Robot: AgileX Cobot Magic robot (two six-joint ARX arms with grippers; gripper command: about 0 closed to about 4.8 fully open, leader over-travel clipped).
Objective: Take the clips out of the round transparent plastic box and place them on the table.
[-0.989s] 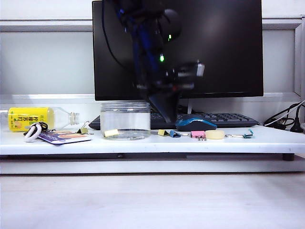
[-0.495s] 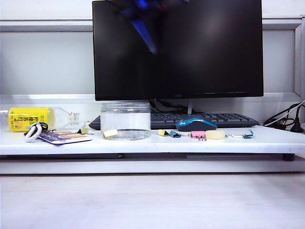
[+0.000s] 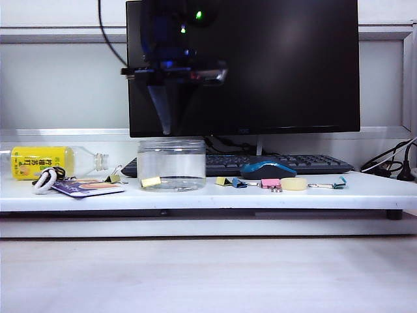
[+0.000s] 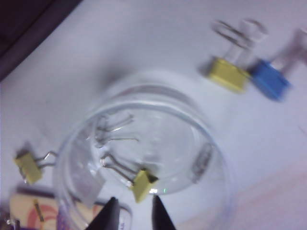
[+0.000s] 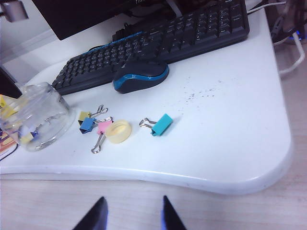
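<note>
Left gripper (image 3: 168, 127) now above jar (image 3: 172, 164), fingers (image 4: 109, 215) down

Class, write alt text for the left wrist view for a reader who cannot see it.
Looking down into the round transparent plastic box, one pale-yellow clip lies inside, with the open left gripper hovering just above. On the white table outside lie two more yellow clips and a blue clip.
</note>
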